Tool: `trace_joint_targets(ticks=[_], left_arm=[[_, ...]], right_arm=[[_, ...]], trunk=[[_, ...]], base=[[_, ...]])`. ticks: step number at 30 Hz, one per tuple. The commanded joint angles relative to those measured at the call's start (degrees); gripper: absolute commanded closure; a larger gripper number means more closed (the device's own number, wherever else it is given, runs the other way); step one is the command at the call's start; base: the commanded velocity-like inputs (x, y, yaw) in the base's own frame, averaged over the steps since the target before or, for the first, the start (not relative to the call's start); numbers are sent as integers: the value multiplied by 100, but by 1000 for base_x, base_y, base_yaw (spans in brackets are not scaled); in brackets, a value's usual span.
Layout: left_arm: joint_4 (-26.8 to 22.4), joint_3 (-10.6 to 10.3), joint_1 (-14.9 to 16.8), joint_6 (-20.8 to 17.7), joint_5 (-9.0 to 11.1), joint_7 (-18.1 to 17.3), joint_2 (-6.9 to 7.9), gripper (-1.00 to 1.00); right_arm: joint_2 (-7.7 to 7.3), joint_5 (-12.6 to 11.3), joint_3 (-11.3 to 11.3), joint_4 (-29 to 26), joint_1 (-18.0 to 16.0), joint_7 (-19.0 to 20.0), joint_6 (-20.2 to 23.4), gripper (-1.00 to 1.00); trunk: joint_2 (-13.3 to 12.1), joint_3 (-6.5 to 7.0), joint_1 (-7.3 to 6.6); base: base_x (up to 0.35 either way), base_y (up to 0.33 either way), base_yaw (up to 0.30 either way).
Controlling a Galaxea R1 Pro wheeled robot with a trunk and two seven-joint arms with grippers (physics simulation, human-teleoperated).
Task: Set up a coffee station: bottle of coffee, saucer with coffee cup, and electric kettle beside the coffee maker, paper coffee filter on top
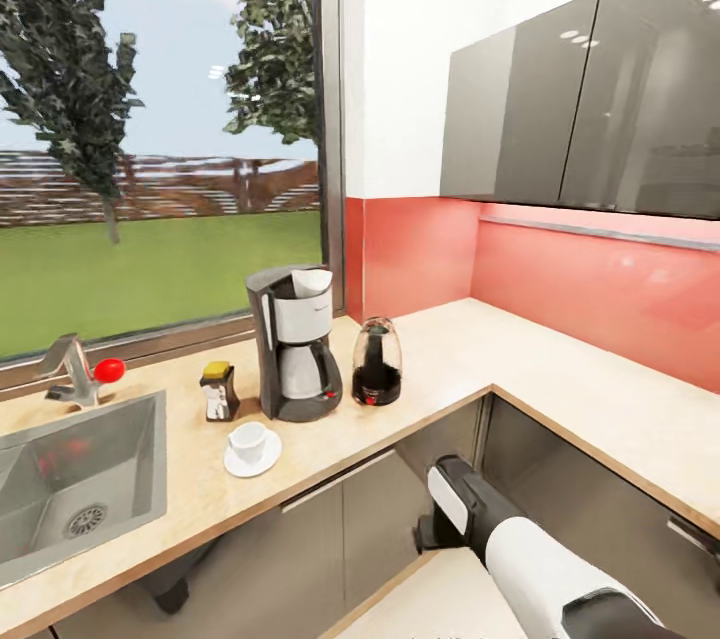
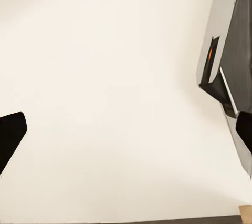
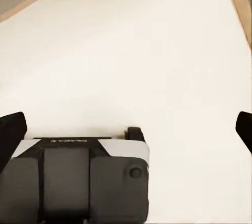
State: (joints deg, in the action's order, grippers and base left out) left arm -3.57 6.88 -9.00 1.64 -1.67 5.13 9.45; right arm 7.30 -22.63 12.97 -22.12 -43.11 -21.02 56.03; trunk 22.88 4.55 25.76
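The coffee maker (image 1: 295,343) stood on the surface (image 1: 560,389) by the window, with the paper coffee filter (image 1: 312,281) seated in its top. The bottle of coffee (image 1: 219,391) stood just beside it on the sink side. The electric kettle (image 1: 377,362) stood just beside it on the other side. The coffee cup (image 1: 248,441) sat on the saucer (image 1: 252,458) in front of the machine.

Judged from this layout, every item was in place and the task was at or near completion; the next move called only for a check of the arrangement.

The left end effector (image 2: 126,129) and the right end effector (image 3: 126,129) had their fingers spread wide over pale floor, holding nothing.

The bottle's label carried no readable text. A small line of lettering on the robot base in the right wrist view was too small to read.
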Motion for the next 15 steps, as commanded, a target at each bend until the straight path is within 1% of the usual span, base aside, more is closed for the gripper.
trace_joint_targets(ticks=[1,3,5,6,7,8,10,12,14,15], left_arm=[[-10,41,-6,14,-18,5,-20,-100],[-12,41,-6,28,-20,5,-42,-100],[-14,41,-6,49,-18,5,-55,-100],[-21,41,-6,55,-18,5,-59,-100],[-30,41,-6,57,-18,5,-62,-100],[-51,41,-6,63,-18,5,-70,-100],[-100,41,-6,69,-18,5,-86,-100],[-149,41,-6,73,-18,5,-113,-100],[-197,41,-6,144,-18,3,-127,-100],[-207,41,-6,182,-18,2,-128,-100]], right_arm=[[-2,58,64,261,-4,-40,-162,-100],[-1,351,95,809,0,-32,-643,-100],[-1,618,105,1351,9,-24,-1329,-100],[-1,719,106,1591,20,-21,-1726,-100],[-1,764,107,1689,31,-20,-1935,-100],[-3,839,108,1831,91,-14,-2346,-100],[-7,970,109,1975,398,94,-3092,-100],[-16,1184,114,2033,779,419,-3658,-100],[-75,1525,114,2056,1127,852,-4005,-100],[-100,1609,115,2059,1215,965,-4057,-100]], trunk=[[4,0,2],[4,0,2],[4,0,2],[4,0,2],[4,0,2],[4,0,2],[4,0,2],[4,0,2],[4,0,2],[4,0,2]], base=[[-1,-1,-257],[0,0,-258],[0,0,-258],[0,0,-259],[0,0,-259],[0,0,-259],[0,0,-259],[0,0,-259],[0,0,-259],[0,0,-259]])
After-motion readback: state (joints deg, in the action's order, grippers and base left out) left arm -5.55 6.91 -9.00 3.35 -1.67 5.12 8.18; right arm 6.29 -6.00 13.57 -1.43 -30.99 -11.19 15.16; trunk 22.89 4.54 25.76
